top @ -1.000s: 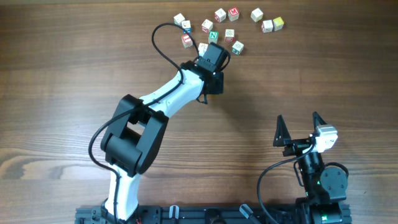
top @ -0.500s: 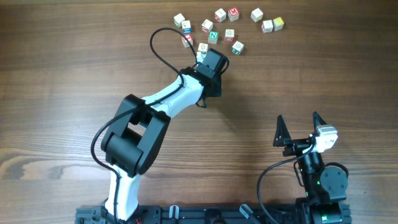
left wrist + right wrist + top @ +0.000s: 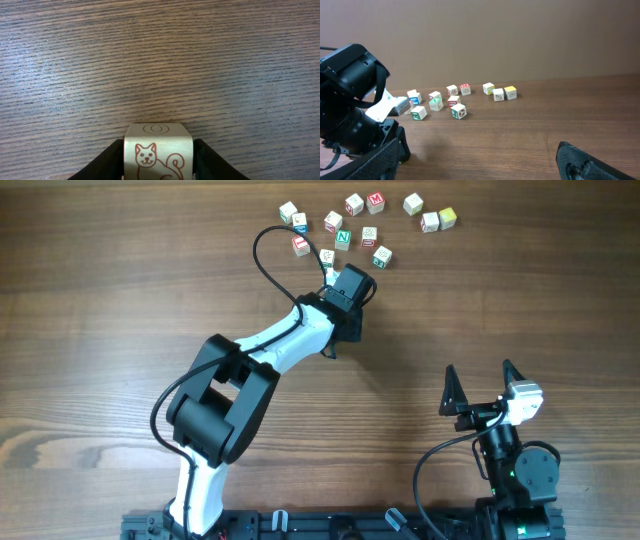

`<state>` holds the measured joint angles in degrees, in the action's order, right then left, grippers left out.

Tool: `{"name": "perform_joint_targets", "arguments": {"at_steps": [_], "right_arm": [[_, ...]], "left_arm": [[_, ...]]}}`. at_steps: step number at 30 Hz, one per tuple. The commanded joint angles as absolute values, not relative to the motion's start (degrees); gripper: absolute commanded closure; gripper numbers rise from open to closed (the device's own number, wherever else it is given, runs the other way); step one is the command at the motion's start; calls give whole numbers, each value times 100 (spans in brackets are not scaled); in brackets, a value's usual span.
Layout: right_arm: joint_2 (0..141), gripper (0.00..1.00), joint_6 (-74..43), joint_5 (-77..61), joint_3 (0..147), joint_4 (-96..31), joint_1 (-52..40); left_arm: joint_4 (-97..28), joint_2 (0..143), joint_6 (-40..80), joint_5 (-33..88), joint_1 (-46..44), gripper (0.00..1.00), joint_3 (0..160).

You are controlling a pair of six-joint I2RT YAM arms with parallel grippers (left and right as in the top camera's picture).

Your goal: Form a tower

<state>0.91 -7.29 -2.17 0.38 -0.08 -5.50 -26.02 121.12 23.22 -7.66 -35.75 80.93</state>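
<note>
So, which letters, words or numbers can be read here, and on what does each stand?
"N", green: on the green-faced cube, overhead view.
"M", red, probably: on the red-marked cube in the far row.
"O" or a ring: top face of the pale cube, left wrist view; its front shows a drawn dog, no letters.
Other cubes: marks too small to read.

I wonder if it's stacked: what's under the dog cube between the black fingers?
Hidden. The dog cube sits between the fingers, but its base is cut off by the picture's edge, so nothing under it shows. Behind it, only table shows.
</note>
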Motion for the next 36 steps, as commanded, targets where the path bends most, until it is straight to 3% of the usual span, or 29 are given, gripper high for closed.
{"name": "perform_joint_targets", "arguments": {"at_steps": [1, 3, 8, 11, 16, 19, 36], "right_arm": [[91, 0, -709, -292, 32, 8, -582], [91, 0, -711, -292, 32, 8, -582], [93, 0, -709, -292, 32, 8, -582], [93, 0, -711, -292, 32, 8, -582], [93, 0, -709, -292, 32, 8, -582], [91, 0, -709, -292, 32, 8, -582], [91, 0, -709, -292, 32, 8, -582]], "left_arm": [[-2606, 12173, 2296, -762, -3586, 56, 8014], [-2604, 12173, 2298, -762, -3586, 67, 8014], [-2571, 12173, 2495, -764, -3586, 69, 8014], [-2545, 12173, 2493, -764, -3590, 68, 8014], [-2545, 12173, 2493, -762, -3586, 54, 8014], [-2543, 12173, 2493, -762, -3586, 52, 8014], [-2484, 12173, 3072, -851, -3586, 60, 8014]]}}
